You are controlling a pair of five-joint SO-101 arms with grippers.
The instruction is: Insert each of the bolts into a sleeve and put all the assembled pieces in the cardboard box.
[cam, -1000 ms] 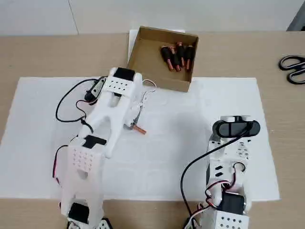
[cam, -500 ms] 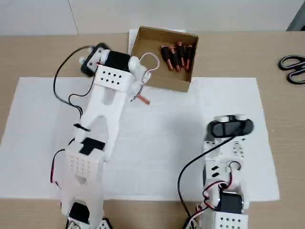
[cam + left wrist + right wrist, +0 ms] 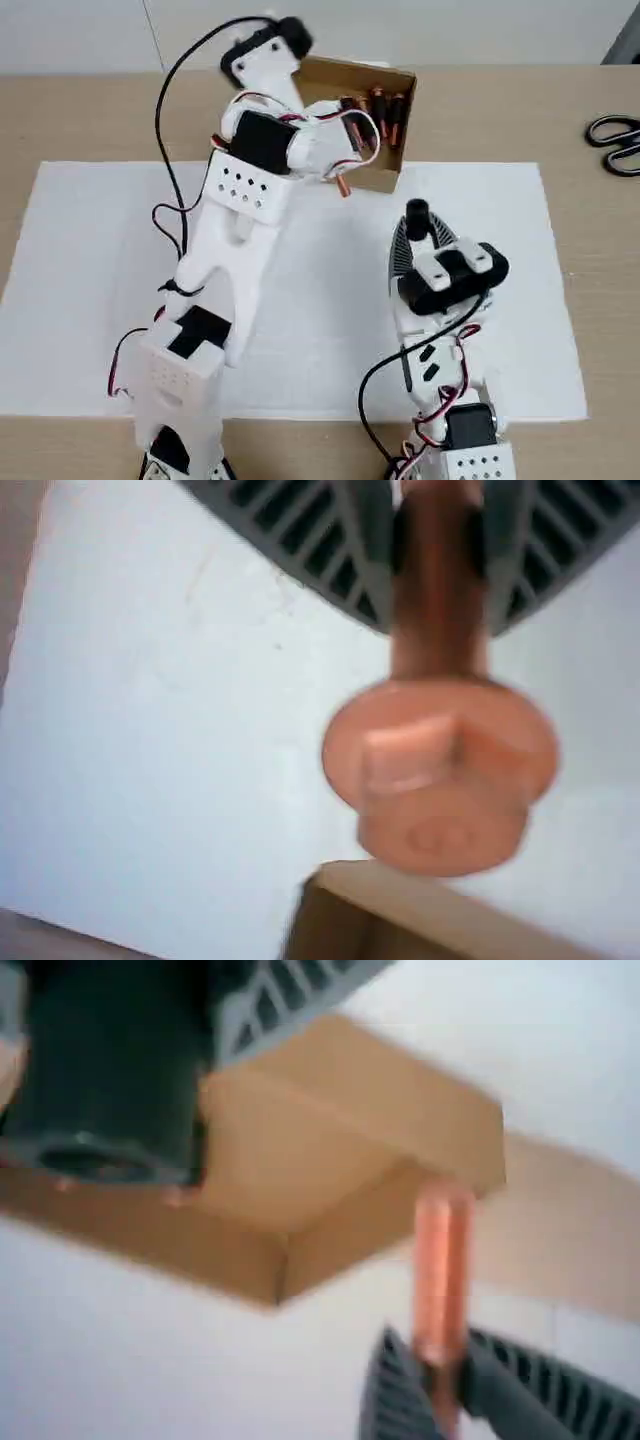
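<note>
Now L claw (image 3: 440,585) clamped on bolt (image 3: 440,770) shank, head poking out beyond it; R claw (image 3: 410,232) grips black sleeve (image 3: 417,211).

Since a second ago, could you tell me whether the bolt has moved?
Yes: the bolt moved toward the cardboard box, now at its front wall.

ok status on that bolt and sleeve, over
Left gripper shut on bolt, beside cardboard box front wall. Right gripper shut on sleeve. Bolt and sleeve apart, not yet joined.
</note>
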